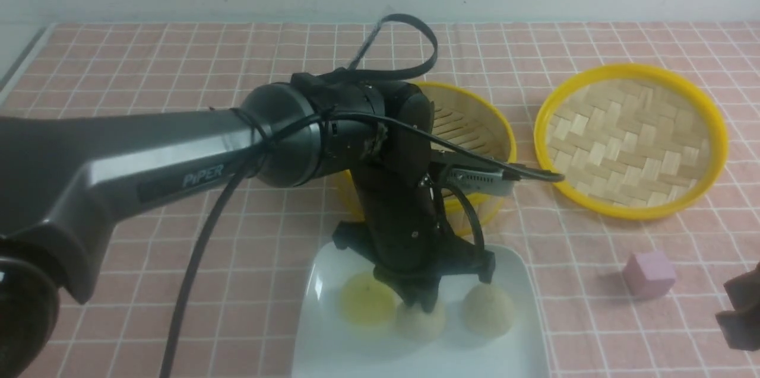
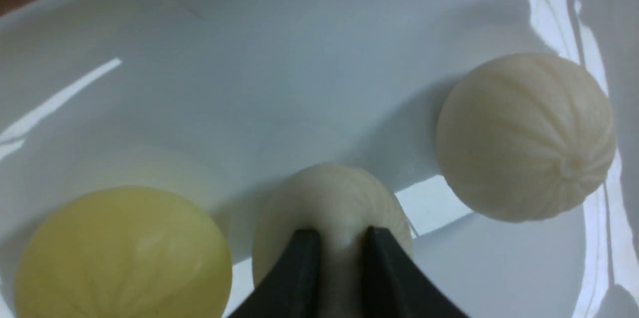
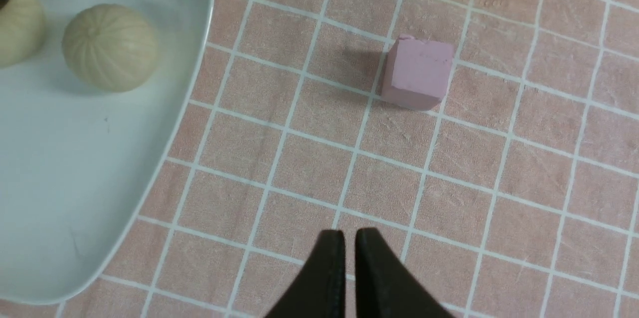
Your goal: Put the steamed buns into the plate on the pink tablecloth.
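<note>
The white square plate lies on the pink tablecloth near the front edge. Three buns sit in it: a yellow one, a pale steamed bun in the middle, and another steamed bun on the right. My left gripper points down over the middle bun. In the left wrist view, the left gripper lets go of the pleated top of that bun, which rests on the plate. My right gripper hovers shut and empty over bare cloth, to the right of the plate.
The yellow-rimmed bamboo steamer basket stands behind the plate, partly hidden by my left arm. Its woven lid lies at the back right. A small pink cube sits on the cloth between the plate and my right gripper.
</note>
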